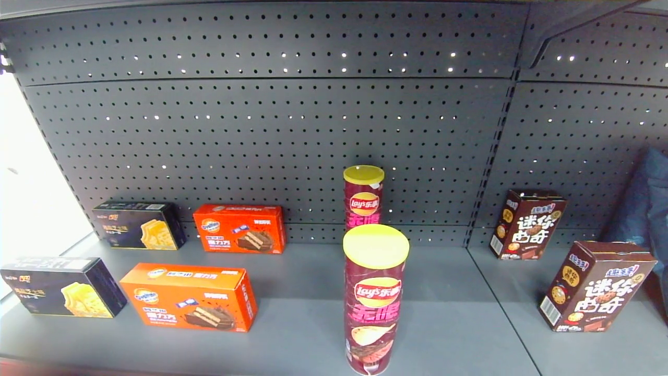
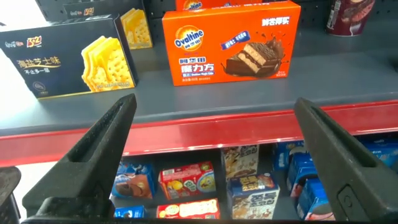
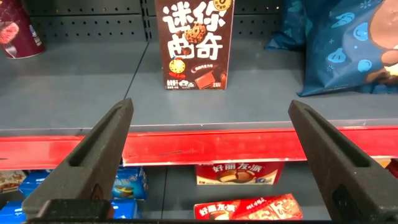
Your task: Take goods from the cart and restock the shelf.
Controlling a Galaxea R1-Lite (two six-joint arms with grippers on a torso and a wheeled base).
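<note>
- The left gripper [image 2: 214, 102] hangs just in front of the shelf [image 1: 454, 324], its jaws spread wide with nothing between them. The right gripper [image 3: 210, 104] is the same: wide apart and empty.
- Both point straight at the shelf's red front lip [image 2: 249, 134], so the shelf lies dead ahead of each pair of jaws. With no goods in either, the next move is likely a pickup from the cart (a guess from the empty jaws).
- Under the lip, a lower shelf [image 2: 186, 180] is packed with small boxes.
- Front row, from the robot's left: one dark cracker box [image 1: 62, 287] and one orange wafer box [image 1: 189, 304], both lying with the long side along the shelf front. Then one chip can [image 1: 373, 303] and one brown cookie box [image 1: 595, 284], both upright.
- The left arm is nearer the cracker and wafer boxes, the right arm nearer the cookie boxes. The can stands between the two.
- Back row: a second dark cracker box [image 1: 140, 225], orange wafer box [image 1: 240, 228], chip can [image 1: 363, 198] and brown cookie box [image 1: 527, 224], each behind its twin.
- Count: two of each, plus two blue bags [image 1: 647, 198] at the right end.
- Bare shelf floor lies on either side of the cans, room for more goods.
- Farthest is the perforated back panel [image 1: 261, 130].
</note>
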